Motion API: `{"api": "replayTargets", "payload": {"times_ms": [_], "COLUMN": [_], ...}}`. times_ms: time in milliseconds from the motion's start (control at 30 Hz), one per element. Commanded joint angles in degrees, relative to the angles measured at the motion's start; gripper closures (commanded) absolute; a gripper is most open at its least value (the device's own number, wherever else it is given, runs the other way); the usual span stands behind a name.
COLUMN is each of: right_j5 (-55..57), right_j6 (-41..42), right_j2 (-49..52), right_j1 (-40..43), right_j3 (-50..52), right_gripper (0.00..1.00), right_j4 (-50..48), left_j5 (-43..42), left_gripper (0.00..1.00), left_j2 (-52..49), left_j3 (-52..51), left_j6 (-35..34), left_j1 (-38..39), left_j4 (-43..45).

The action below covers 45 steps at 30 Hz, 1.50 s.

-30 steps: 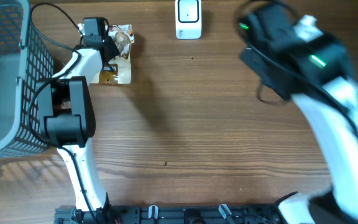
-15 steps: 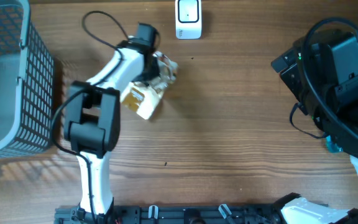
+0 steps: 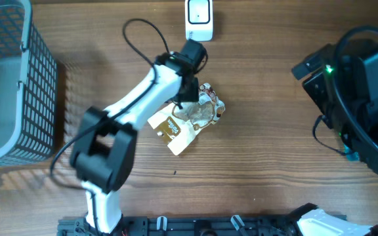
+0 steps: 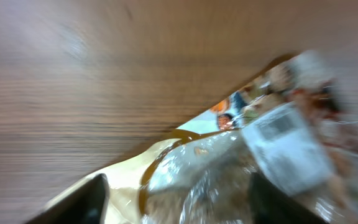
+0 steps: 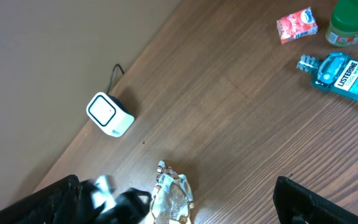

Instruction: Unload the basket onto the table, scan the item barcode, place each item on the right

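The item is a crinkly clear-and-yellow snack bag (image 3: 190,119) lying on the wooden table, a little in front of the white scanner (image 3: 199,19). My left gripper (image 3: 191,97) hovers at the bag's far edge. In the blurred left wrist view its dark fingers (image 4: 86,200) stand wide apart, with the bag (image 4: 216,180) and its white label (image 4: 284,149) spread between them. My right gripper (image 5: 182,204) is open, high above the table, looking down on the bag (image 5: 174,198) and the scanner (image 5: 109,114).
A grey wire basket (image 3: 5,78) stands at the left edge. The right wrist view also shows a small red carton (image 5: 297,25), a green-lidded jar (image 5: 353,22) and a blue mouthwash bottle (image 5: 344,71). The right arm (image 3: 359,98) fills the right side.
The left arm swung the bag from beside the basket to the middle of the table, and its jaws have come apart. The right arm drew back to the right.
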<state>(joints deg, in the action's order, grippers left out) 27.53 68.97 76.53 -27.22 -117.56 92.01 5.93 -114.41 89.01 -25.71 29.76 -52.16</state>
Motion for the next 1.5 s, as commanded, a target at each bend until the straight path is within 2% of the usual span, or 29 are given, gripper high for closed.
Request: {"api": "replayTargets", "payload": {"times_ms": [0,67,167,233,267,300,333,367,400,567,700,867,1000,1233,1467], "right_j5": [-0.4,-4.7,-17.9,-21.4,-24.2,-26.6,-27.8,-29.4,-31.2,-40.2,-44.2,-46.3,-49.2,-56.2,-54.0], "right_j6": [0.2,-0.1,-3.5,-6.0,-8.1,-10.4,-12.1,-13.4,-13.9,-24.0,-26.3,-30.1,-31.9,-33.0,-31.5], "right_j2": [-2.0,-3.0,-2.0,0.8,3.1,6.1,8.7,11.6,14.4,28.0,35.7,39.2,39.4,39.5,39.6], "right_j1": [0.2,2.3,9.1,12.9,15.0,16.7,17.2,17.1,16.5,13.0,12.0,10.1,8.7,4.2,2.8], "right_j3": [-0.3,-0.3,-0.3,-0.2,-0.1,-0.1,-0.1,-0.1,-0.1,-0.1,-0.1,0.3,5.1,21.3,22.9], "right_gripper": [0.0,0.0,0.0,0.25,0.49,0.77,0.96,0.95,0.95,0.95,0.95,0.95,0.95,0.95,0.95], "right_j4": [0.1,0.1,0.0,0.1,0.1,0.1,0.1,0.1,0.1,-2.3,-3.2,-4.2,-6.9,-19.2,-22.6], "left_j5": [-0.1,-0.1,-0.2,-1.3,-2.2,-2.5,-2.4,-2.5,-2.5,-2.5,-10.7,-14.1,-19.7,-19.6,-19.6], "left_gripper": [0.0,0.0,0.0,0.0,0.05,0.32,0.6,0.83,0.96,0.96,0.96,0.96,0.96,0.96,0.96], "left_j2": [11.7,16.0,22.0,24.5,25.6,26.0,26.0,25.9,25.5,25.4,25.4,25.4,25.4,25.2,21.0], "left_j3": [0.3,0.3,0.3,0.3,0.3,0.3,0.3,0.1,-0.7,-11.7,-23.7,-34.9,-39.4,-43.3,-43.9], "left_j6": [-0.2,-0.2,-0.3,-0.5,-0.5,-0.5,-0.5,-0.5,-0.5,-5.1,-7.4,-10.8,-10.9,-12.3,-13.8], "left_j1": [-2.7,-4.2,-7.0,-8.1,-8.8,-9.1,-9.4,-9.5,-9.4,-9.3,-9.2,-9.2,-9.2,-9.3,-9.2], "left_j4": [-0.3,-0.7,-3.5,-5.9,-7.6,-9.0,-10.9,-11.8,-12.2,-7.8,2.2,13.5,20.4,25.0,28.8]}}
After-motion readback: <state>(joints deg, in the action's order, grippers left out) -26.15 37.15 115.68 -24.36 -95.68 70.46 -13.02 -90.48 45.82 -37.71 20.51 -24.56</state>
